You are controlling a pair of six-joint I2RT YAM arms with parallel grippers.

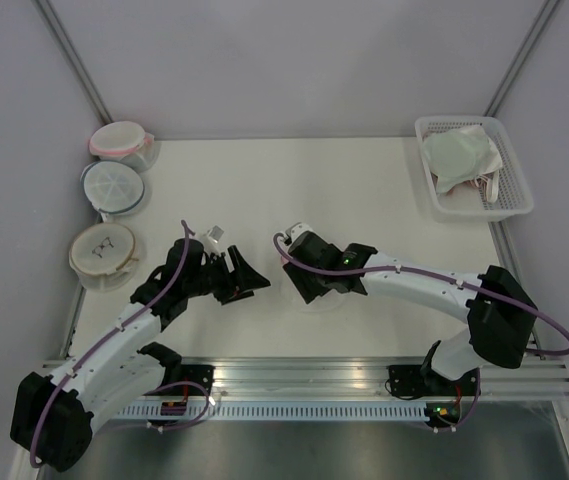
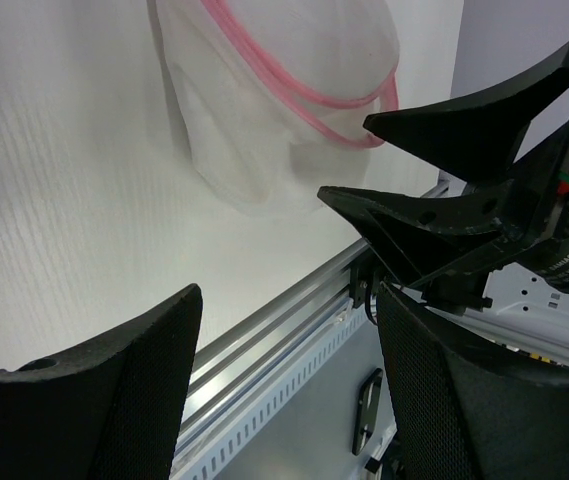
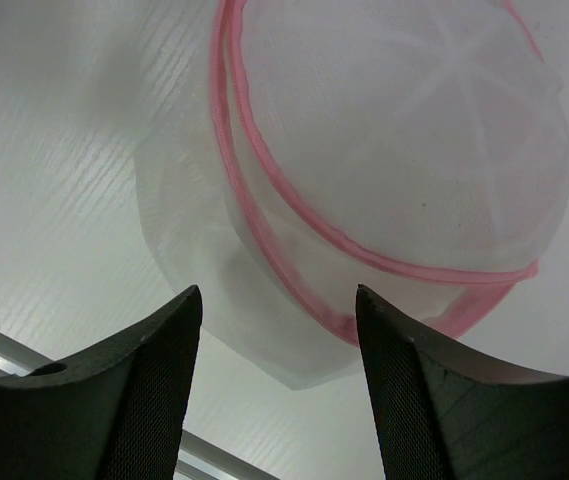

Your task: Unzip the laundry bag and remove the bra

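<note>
Lying on the tabletop (image 1: 364, 200) near its front edge, the laundry bag (image 3: 384, 180) shows its pink zipper rim just under the right pincer (image 3: 276, 295), whose jaws stand apart, gripping nothing. Close by on the left, the left pincer (image 2: 284, 390) hovers, likewise spread and empty.

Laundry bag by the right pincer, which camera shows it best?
Right wrist: the laundry bag fills the frame, dome and pink rim clear. Left wrist catches only part of it, beside the right pincer. From the top, the right arm hides nearly all of it.
</note>
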